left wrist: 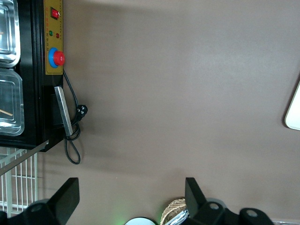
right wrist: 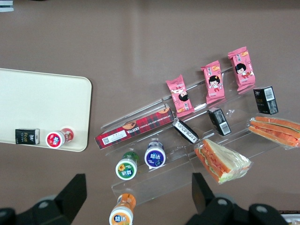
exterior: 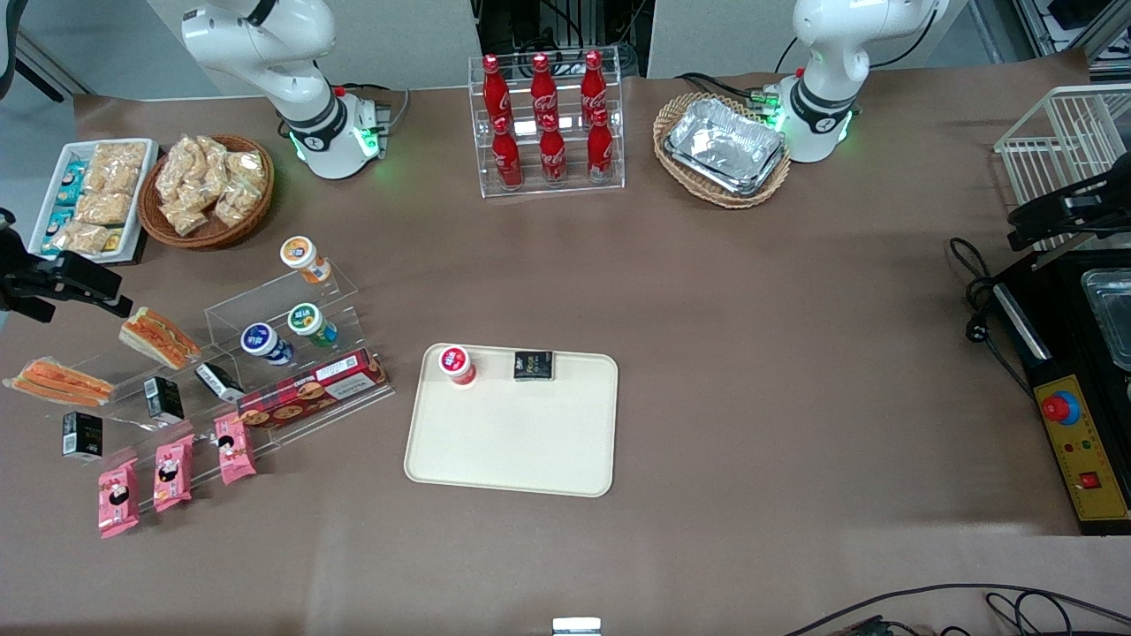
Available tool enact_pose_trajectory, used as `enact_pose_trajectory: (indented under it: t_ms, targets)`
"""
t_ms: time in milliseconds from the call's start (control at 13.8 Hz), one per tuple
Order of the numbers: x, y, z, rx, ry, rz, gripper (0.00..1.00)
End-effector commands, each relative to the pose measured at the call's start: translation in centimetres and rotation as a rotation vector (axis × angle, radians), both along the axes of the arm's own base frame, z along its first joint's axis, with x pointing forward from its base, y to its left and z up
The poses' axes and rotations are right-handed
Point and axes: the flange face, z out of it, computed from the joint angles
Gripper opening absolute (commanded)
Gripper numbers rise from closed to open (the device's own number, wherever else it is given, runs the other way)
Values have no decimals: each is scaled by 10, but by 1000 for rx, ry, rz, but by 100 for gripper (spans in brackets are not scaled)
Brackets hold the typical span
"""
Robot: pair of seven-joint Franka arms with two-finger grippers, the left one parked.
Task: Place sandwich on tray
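Lying on the clear stepped rack [exterior: 221, 353] at the working arm's end of the table [exterior: 751, 353], the sandwich [exterior: 60, 381] sits flat with its orange and white layers showing, just beside a black box [exterior: 163, 397] on the next step down. The wedge sandwich [exterior: 159, 336] rests on the same step as the sandwich, farther from the front camera. The gripper [exterior: 53, 283] hangs above the table edge, farther from the front camera than the sandwich and well apart from it, touching nothing. In the wrist view its fingers [right wrist: 75, 192] stand wide apart with bare tabletop and an orange cup [right wrist: 123, 212] between them, and the sandwich [right wrist: 275, 131] lies off to one side, outside the gap.

The tray [exterior: 512, 442] lies on the table toward its middle, well apart from the rack. A red-lidded cup [exterior: 457, 364] and a small black packet [exterior: 534, 365] stand along its edge farthest from the front camera; the rest of its surface is bare. On the rack, a blue cup [exterior: 263, 341] and a green cup [exterior: 309, 321] share a step, a long red biscuit box [exterior: 311, 397] lies lower, and three pink packets [exterior: 168, 468] sit on the lowest step, nearest the front camera.
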Motion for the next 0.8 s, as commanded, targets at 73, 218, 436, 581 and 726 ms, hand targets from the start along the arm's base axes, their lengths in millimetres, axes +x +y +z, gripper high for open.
enact_pose_trajectory:
  t_ms: [73, 218, 436, 581, 726]
  targets:
    - [1, 2, -2, 6, -2, -11, 100]
    - [1, 0, -1, 6, -5, -7, 100]
    - [-1, -13, 0, 2, -7, -4, 100]
    - [-2, -24, 1, -5, -12, 43, 100]
    - [-5, -50, 0, -9, -13, 78, 100]
